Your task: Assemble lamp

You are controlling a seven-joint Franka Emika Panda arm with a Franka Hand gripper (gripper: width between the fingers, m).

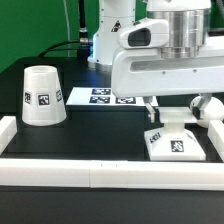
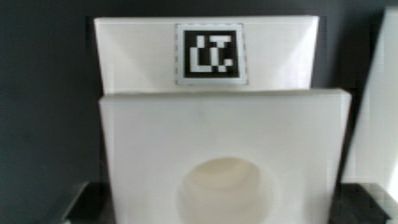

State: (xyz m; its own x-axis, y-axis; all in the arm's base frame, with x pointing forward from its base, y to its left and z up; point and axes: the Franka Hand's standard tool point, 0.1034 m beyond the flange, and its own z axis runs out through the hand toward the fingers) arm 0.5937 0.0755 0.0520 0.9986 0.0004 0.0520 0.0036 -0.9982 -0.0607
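The shade (image 1: 40, 96) stands toward the table's (image 1: 100, 135) left edge in the exterior view, and the base (image 1: 172, 146) sits at its front edge near the right corner. The gripper (image 1: 178, 110) straddles the base with jaws wide; they pinch it. Placing the base seems the step in hand, and next comes fetching the bulb, which shows by the gripper's jaw on the right in the exterior view.

Shows smooth, matt white plastic on the shade (image 1: 42, 95) and on the base (image 1: 172, 145) well apart from it, both over a smooth matt black table (image 1: 100, 130).
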